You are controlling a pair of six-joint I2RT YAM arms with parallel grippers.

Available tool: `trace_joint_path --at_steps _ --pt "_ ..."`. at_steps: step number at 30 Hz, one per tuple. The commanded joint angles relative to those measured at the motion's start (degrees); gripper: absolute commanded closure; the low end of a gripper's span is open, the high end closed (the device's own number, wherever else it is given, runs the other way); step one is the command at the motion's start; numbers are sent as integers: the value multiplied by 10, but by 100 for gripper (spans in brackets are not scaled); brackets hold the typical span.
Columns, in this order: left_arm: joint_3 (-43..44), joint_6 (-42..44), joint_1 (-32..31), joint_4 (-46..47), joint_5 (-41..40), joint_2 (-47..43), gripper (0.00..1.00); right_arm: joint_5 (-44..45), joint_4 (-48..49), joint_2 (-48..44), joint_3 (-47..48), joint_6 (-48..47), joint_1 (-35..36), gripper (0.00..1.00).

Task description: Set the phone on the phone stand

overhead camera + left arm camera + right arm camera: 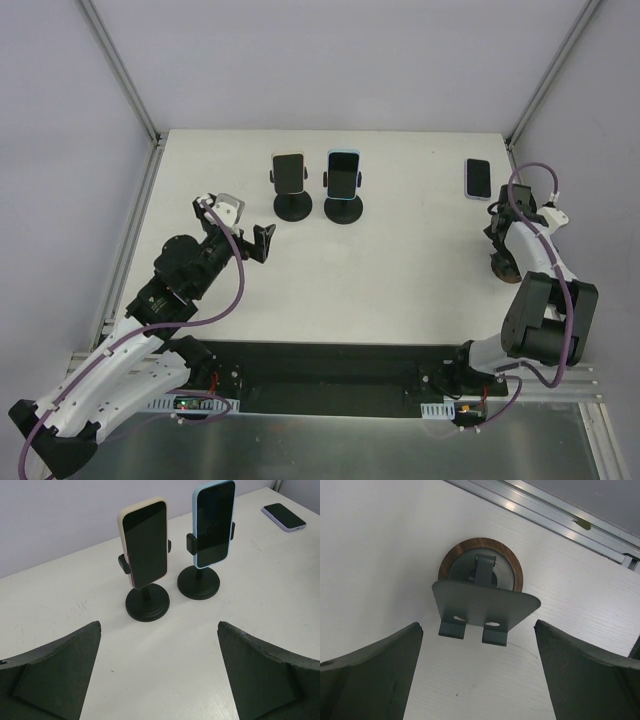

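No legible text, label, brand, number or sign in any view. Cream-cased phone [145,542] and blue-cased phone [214,522], both mounted upright: screens dark, nothing to read. Lilac-cased phone [283,516], flat on the counter [75,605]: screen dark, too small for any marking to be made out. Grey phone stand [485,605]: plain plate with two slots, no readable marking.

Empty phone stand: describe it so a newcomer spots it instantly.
Look at the table, right side, by the right arm. The empty stand sits before the right gripper. Unlike the two black stands holding phones, it is bare grey metal on a wood-rimmed base.
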Motion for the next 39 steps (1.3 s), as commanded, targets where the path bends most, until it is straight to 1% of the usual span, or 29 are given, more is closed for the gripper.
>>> trace_joint_path --at_steps 1,5,10,12,15,18,20,21,22,23,24,26,27,28,29,30,31,32,33,34,35,36,37,39 --pt "-2 5 -4 20 5 0 1 23 31 33 36 18 -7 4" --pt "-2 6 -4 20 3 0 1 33 28 60 41 53 -10 4" --pt "-2 7 -4 20 3 0 1 52 27 78 42 75 -13 3" --pt "-2 7 -4 20 3 0 1 54 28 81 42 77 -14 1" --pt "-2 7 -4 20 3 0 1 64 30 91 44 74 -14 8" --pt "-2 7 -4 20 5 0 1 63 41 95 40 69 -14 19" --pt "-2 7 -4 20 5 0 1 43 61 93 33 59 -13 33" --pt "-2 7 -4 20 5 0 1 36 66 91 26 56 -12 42" --pt "-2 7 -4 20 5 0 1 29 69 91 24 51 -11 55" --pt "-2 6 -4 20 6 0 1 27 72 92 25 47 -8 63" --pt "-2 6 -4 20 6 0 1 25 75 91 28 40 6 72" --pt "-2 6 -4 20 8 0 1 34 97 91 32 3 32 80" --pt "-2 6 -4 21 9 1 1 33 111 93 38 -16 64 90" --pt "-2 6 -4 20 9 3 1 13 129 96 41 -46 79 95" --pt "-2 6 -5 20 9 3 1 -7 179 98 43 -109 94 99" --pt "-2 6 -4 21 9 2 1 -27 198 101 46 -141 115 99" --pt "-2 6 -4 20 9 4 1 -66 218 109 54 -169 135 99" --pt "-2 6 -5 20 8 4 1 -93 260 114 59 -230 148 99" --pt "-2 7 -4 20 7 6 1 -122 278 120 65 -257 169 99" --pt "-2 7 -5 20 7 6 1 -177 294 136 81 -279 179 99" --pt "-2 8 -4 20 5 7 1 -202 316 148 93 -302 187 99" --pt "-2 7 -4 20 5 7 1 -237 321 174 105 -339 198 99" --pt "-2 7 -4 20 6 7 1 -289 310 188 124 -354 203 99" --pt "-2 8 -4 20 7 10 1 -318 302 220 174 -372 219 99"
